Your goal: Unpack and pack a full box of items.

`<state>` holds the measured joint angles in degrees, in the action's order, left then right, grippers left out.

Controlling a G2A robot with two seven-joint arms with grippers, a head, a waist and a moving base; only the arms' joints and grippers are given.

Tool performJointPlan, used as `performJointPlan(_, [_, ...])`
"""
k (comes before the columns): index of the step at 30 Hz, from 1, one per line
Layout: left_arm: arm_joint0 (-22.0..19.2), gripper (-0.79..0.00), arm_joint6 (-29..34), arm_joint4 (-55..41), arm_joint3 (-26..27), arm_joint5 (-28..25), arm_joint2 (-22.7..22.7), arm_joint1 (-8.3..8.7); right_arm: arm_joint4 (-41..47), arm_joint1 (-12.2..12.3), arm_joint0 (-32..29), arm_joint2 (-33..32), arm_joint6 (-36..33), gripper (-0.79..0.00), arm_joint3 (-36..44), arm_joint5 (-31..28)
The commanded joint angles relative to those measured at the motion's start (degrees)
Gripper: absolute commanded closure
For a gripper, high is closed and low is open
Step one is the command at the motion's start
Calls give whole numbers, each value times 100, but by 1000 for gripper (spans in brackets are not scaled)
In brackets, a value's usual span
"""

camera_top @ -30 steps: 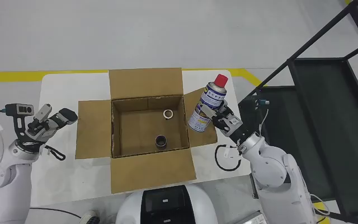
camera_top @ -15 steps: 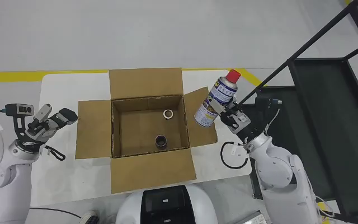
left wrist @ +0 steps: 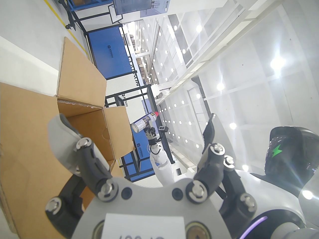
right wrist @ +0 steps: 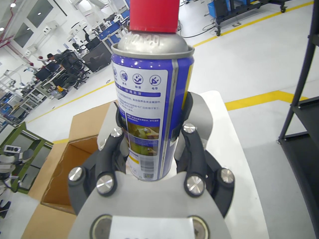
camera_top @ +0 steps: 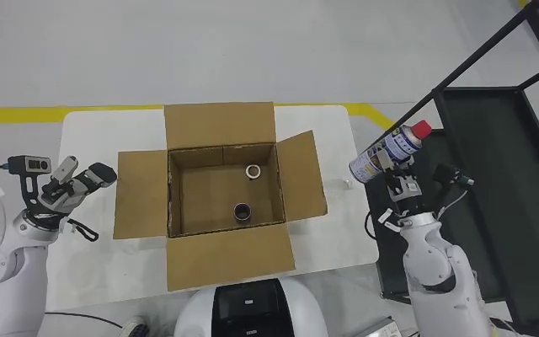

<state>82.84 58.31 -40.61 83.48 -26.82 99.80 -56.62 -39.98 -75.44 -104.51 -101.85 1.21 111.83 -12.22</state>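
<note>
Cardboard box [camera_top: 219,126] sits open in the middle of the white table [camera_top: 101,135], all four flaps folded outward. On its floor lie two small round things, well apart: a pale ring [camera_top: 253,171] near the far wall and a dark one [camera_top: 242,211] near the near wall. The right gripper [camera_top: 394,175] is off the table's right edge, beside the black rack [camera_top: 480,152], with its fingers [right wrist: 192,138] clamped on the lower body of a blue spray can [camera_top: 383,156]. The can is clear of the box and tilted, its red cap pointing toward the rack. The left gripper [camera_top: 84,179] is above the table's left edge, just beside the box's left flap, its fingers [left wrist: 62,130] spread wide with nothing between them.
</note>
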Motion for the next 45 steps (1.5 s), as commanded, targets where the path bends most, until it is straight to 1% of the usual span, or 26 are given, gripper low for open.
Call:
performJointPlan(1, [0,-785,0,0,0,0,0,0,-182,-26,116,166,421,0,-304,157])
performJointPlan(4, [0,-785,0,0,0,0,0,0,-494,-53,282,380,852,0,-661,274])
performJointPlan(20, [0,-785,0,0,0,0,0,0,-540,-50,304,383,835,0,-678,281])
performJointPlan(22, [0,-785,0,0,0,0,0,0,-795,-52,489,415,885,0,-905,542])
performJointPlan(24, [0,-785,0,0,0,0,0,0,-1024,-49,732,572,932,0,-1259,394])
performJointPlan(26, [0,-785,0,0,0,0,0,0,-1410,-52,1026,649,1172,0,-1726,612])
performJointPlan(27, [0,-785,0,0,0,0,0,0,-1496,-62,1162,767,1251,0,-1953,592])
performJointPlan(28, [0,-785,0,0,0,0,0,0,-1447,-71,1293,841,1321,0,-2169,505])
performJointPlan(30, [0,-785,0,0,0,0,0,0,-1649,-84,1565,928,1567,0,-2650,669])
performJointPlan(32, [0,-785,0,0,0,0,0,0,-1641,-105,1829,1051,1760,0,-3074,618])
performJointPlan(35, [0,-785,0,0,0,0,0,0,-1889,-134,2222,1208,2167,0,-3752,791])
performJointPlan(39, [0,-785,0,0,0,0,0,0,-2096,-174,2701,1400,2650,0,-4621,875])
performJointPlan(43, [0,-785,0,0,0,0,0,0,-2183,-203,3112,1536,2940,0,-5393,771])
performJointPlan(45, [0,-785,0,0,0,0,0,0,-2307,-213,3320,1594,3088,0,-5781,826])
